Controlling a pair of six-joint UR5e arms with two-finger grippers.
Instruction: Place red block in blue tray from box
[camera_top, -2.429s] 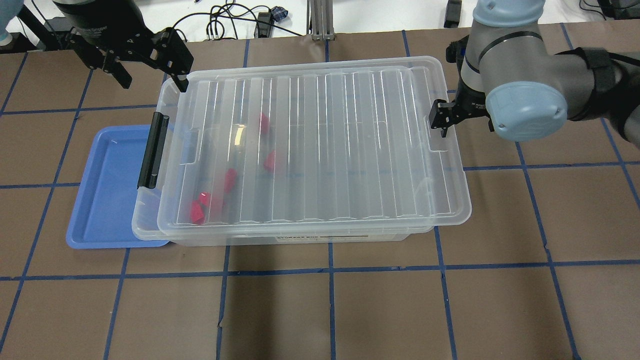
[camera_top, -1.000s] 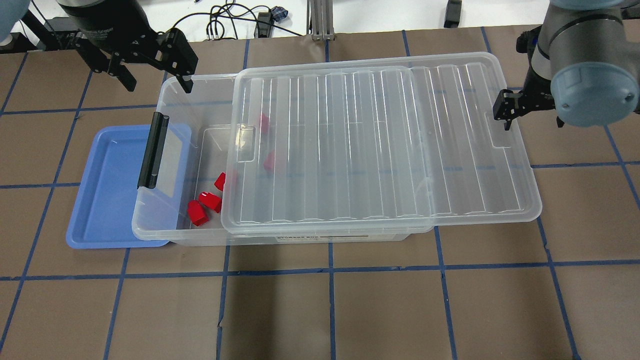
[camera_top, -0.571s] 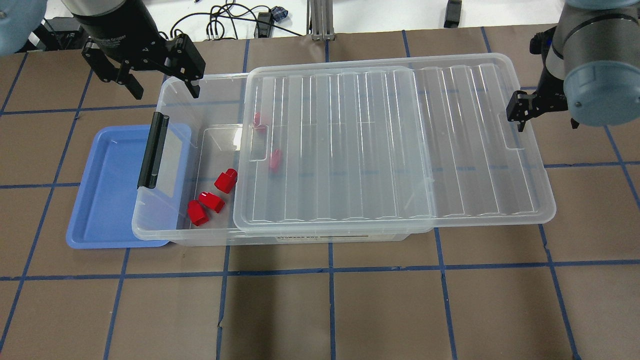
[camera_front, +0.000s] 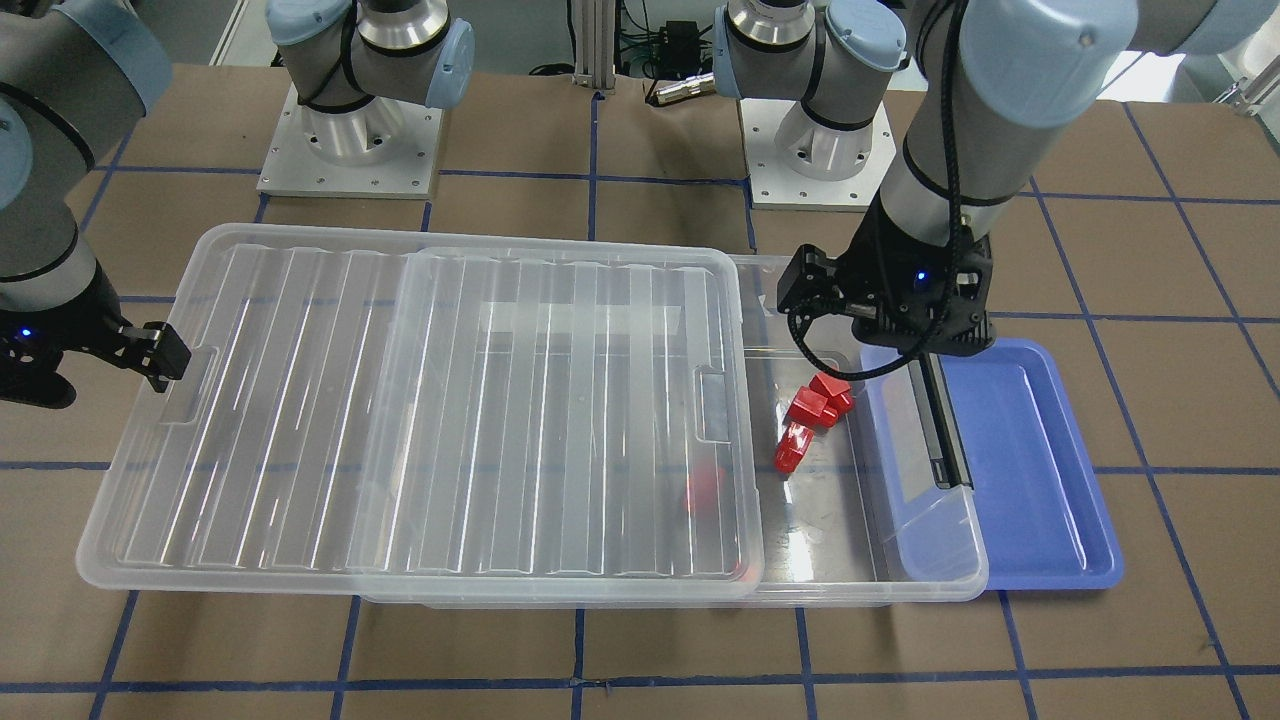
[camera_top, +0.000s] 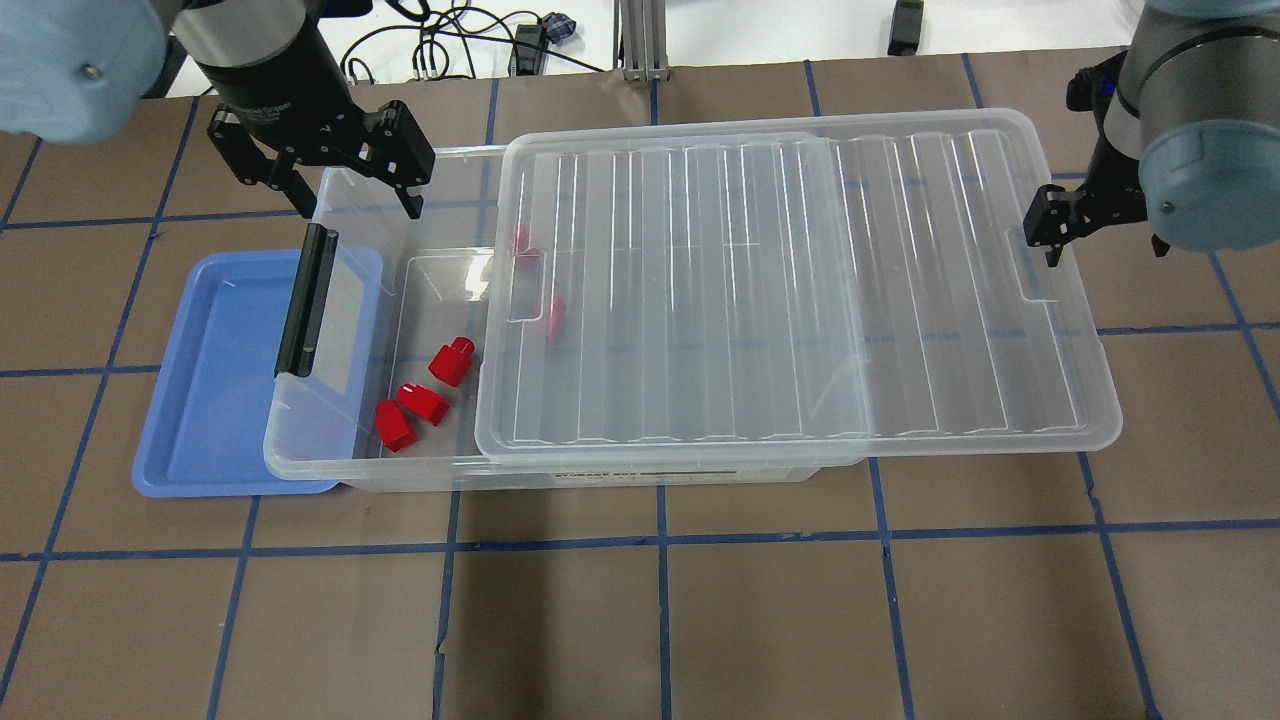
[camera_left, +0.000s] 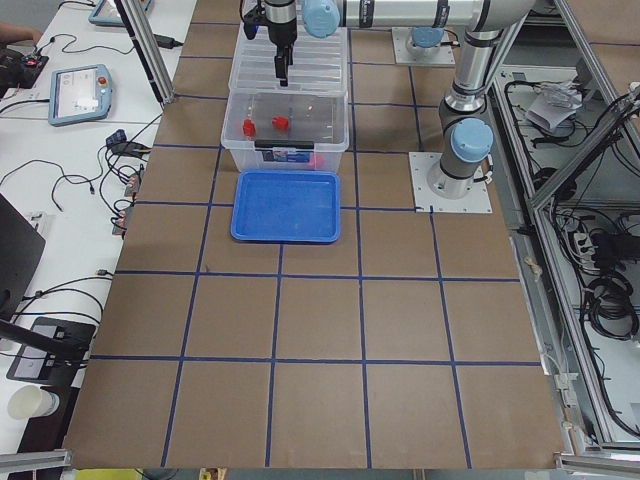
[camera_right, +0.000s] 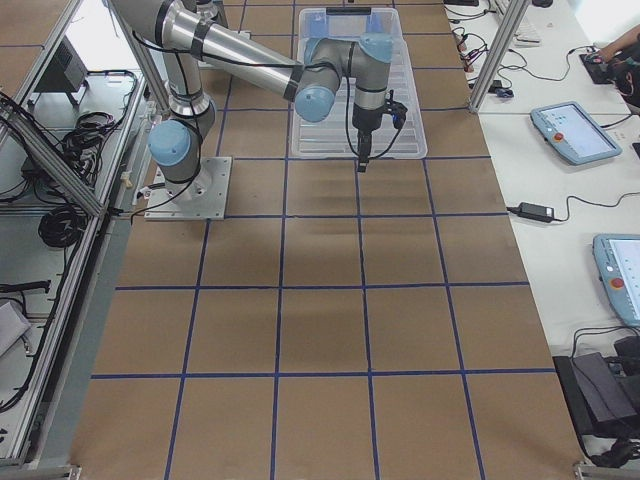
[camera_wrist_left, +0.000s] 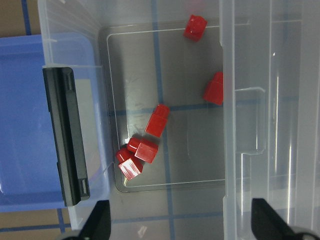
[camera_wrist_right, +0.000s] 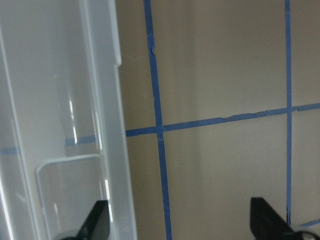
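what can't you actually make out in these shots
Overhead: two small red plastic blocks blurred under the ribbed clear lid; shapes unclear.
Right wrist: right tool cut off at bottom edge; lid contact unclear.
Overhead: shallow blue plastic tray partly hidden under the clear plastic bin.

Five red blocks (camera_wrist_left: 157, 120) lay in one box (camera_top: 310, 462), three uncovered and two under its single lid (camera_top: 780, 290). There was one blue tray (camera_top: 200, 400) and two hands: the left hand (camera_top: 355, 205) and the right hand (camera_top: 1048, 240).
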